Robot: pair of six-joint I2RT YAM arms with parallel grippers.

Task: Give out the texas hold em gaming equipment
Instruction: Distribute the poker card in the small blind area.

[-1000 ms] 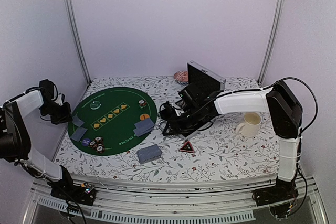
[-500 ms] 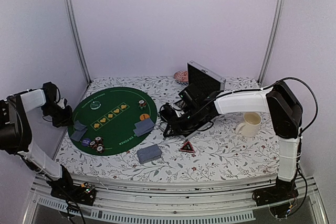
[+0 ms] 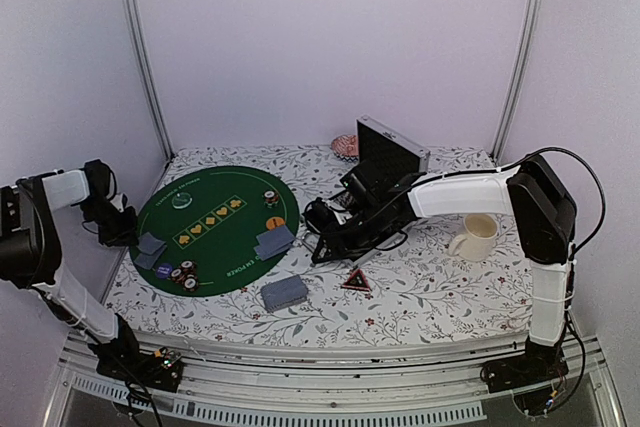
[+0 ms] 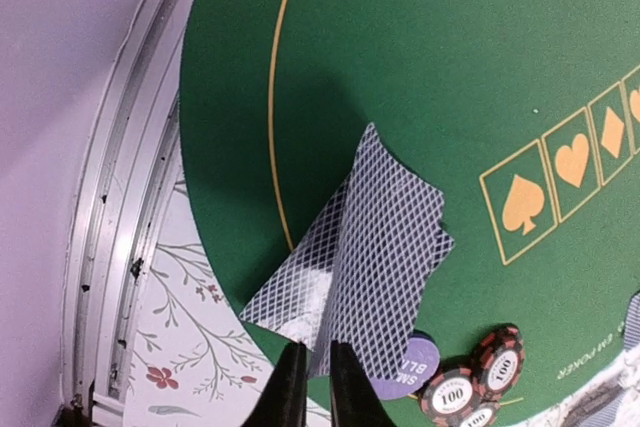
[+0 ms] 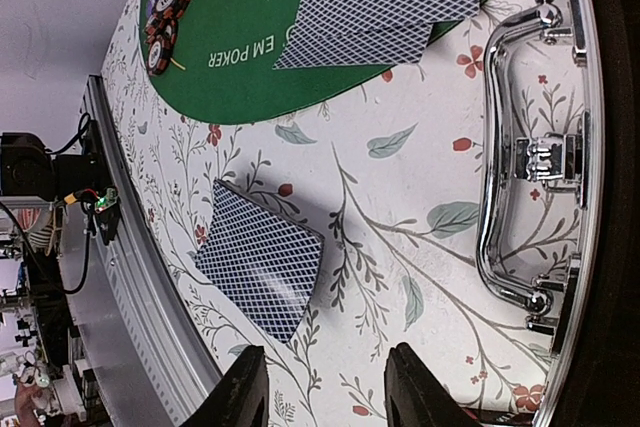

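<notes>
Left gripper [image 4: 320, 389], fingers barely parted, hold uncertain, at the corner of two cards [image 4: 385, 247] on the mat's [image 4: 400, 57] left edge; right gripper [image 5: 325, 387], half-spread, empty, deck [image 5: 262, 272] just ahead.

Soft, even light from overhead in the top view, pale walls a bit washed out and barely any shadows. Left wrist cam is sharp on the cards [image 4: 385, 247], with a faint shadow near them on the green mat [image 4: 400, 67]. Right wrist cam gets bright glare off the chrome handle [image 5: 497, 147], and its near fingertips [image 5: 240, 387] look blurry.
</notes>
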